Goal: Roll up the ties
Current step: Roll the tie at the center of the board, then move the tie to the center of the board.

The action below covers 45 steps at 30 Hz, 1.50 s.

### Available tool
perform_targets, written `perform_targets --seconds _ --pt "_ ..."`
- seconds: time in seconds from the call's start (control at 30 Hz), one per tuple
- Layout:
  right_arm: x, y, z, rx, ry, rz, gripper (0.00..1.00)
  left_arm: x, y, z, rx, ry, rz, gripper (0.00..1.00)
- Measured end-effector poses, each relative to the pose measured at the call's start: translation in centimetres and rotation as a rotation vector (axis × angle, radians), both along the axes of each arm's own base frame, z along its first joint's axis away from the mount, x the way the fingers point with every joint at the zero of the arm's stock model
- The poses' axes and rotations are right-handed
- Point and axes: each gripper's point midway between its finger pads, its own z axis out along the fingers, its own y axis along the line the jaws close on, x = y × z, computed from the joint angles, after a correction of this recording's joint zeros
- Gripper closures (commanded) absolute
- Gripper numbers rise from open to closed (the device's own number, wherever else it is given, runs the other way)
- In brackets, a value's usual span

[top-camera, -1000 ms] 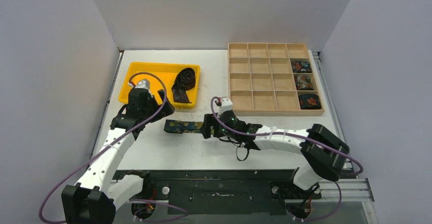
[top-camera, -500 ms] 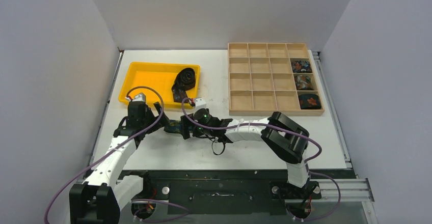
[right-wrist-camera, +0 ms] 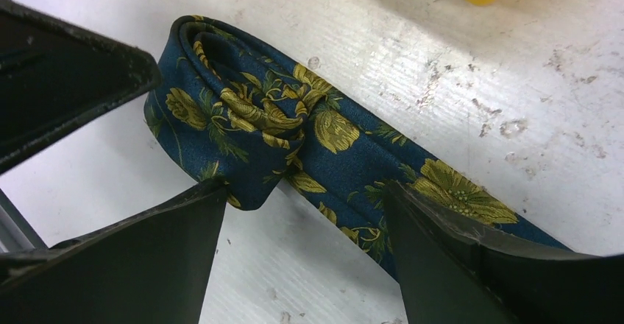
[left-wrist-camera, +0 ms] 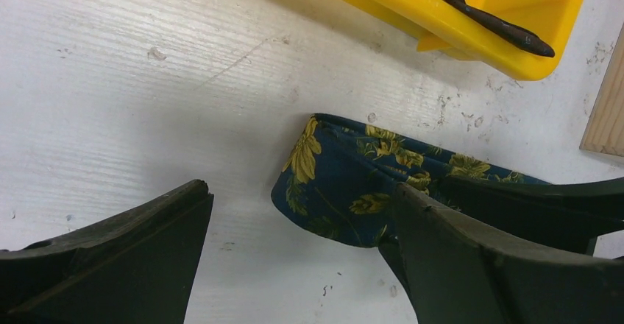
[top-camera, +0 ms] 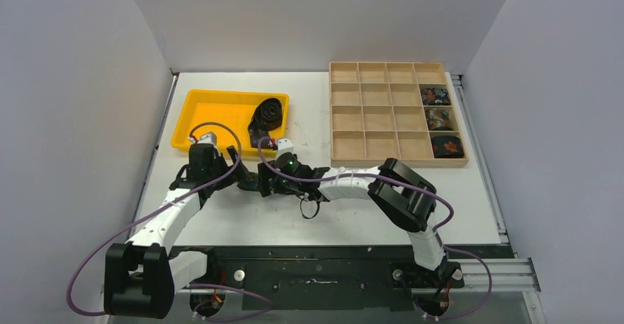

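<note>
Seemingly limp, the tie (right-wrist-camera: pixel 324 129) is best pinched at its folded upper-left end, with left gripper (left-wrist-camera: pixel 298 191) and right gripper (right-wrist-camera: pixel 305 188) held wide, empty.

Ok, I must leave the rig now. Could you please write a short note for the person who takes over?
Left gripper: open, low over the table, the end of the navy floral tie between its fingers, not gripped.
Right gripper: open, astride the same tie, where the end is folded into a loose first turn.
Done: three rolled ties sit in the right column of the wooden organizer.
Left: roll up the floral tie. A dark tie, loosely coiled, lies in the yellow tray and probably needs rolling too.
</note>
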Motion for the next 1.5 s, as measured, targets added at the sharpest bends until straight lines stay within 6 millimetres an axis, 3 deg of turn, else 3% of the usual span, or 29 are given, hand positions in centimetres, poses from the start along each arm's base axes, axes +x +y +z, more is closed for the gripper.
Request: perform_targets --seconds 0.27,0.6,0.73,0.83,1.0,1.2,1.4,1.5 --pt "1.3 -0.3 -0.2 0.011 0.013 -0.034 0.24 0.3 -0.5 0.0 -0.015 -0.007 -0.026 0.12" --pt "0.9 -0.8 0.2 0.013 0.007 -0.028 0.27 0.3 -0.4 0.0 -0.006 -0.004 -0.029 0.15" --pt "-0.9 -3.2 0.8 -0.021 -0.020 -0.023 0.34 0.4 0.0 0.7 0.003 -0.014 -0.004 0.15" --pt "-2.8 -6.2 0.8 -0.054 -0.030 -0.028 0.38 0.5 0.1 1.9 -0.001 -0.053 0.014 0.15" --pt "-5.1 -12.3 -1.5 -0.137 -0.013 -0.073 0.41 0.8 0.4 3.5 -0.009 -0.114 0.044 0.15" --pt "-3.2 -16.3 -2.0 -0.168 -0.023 -0.188 0.43 0.7 0.4 3.4 -0.018 -0.108 0.052 0.15" --pt "-0.5 -18.7 -2.0 -0.182 -0.028 -0.291 0.42 0.6 0.2 3.3 -0.033 -0.104 0.055 0.17" --pt "0.0 -19.2 -2.0 -0.187 -0.027 -0.310 0.41 0.6 0.2 3.3 -0.034 -0.104 0.055 0.27"
